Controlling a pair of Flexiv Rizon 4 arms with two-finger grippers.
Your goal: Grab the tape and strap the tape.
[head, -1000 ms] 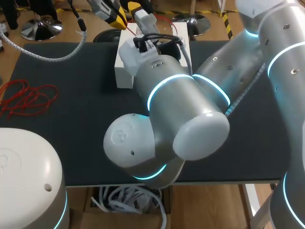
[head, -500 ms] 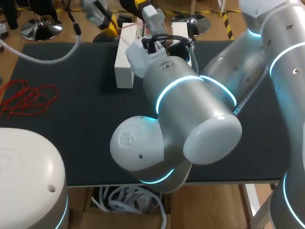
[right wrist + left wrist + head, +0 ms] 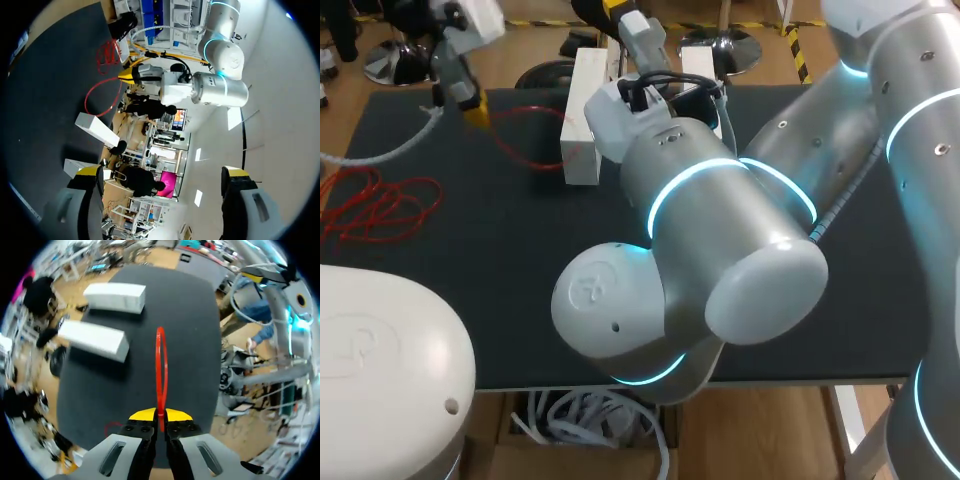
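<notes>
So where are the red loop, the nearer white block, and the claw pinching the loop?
red loop [image 3: 163,375], left wrist view, its side strand.
nearer white block [image 3: 92,339], left wrist view, its top face.
left gripper [image 3: 160,415], left wrist view, between its yellow tips.

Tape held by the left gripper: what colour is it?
The tape is red, clearest in the left wrist view.
</notes>
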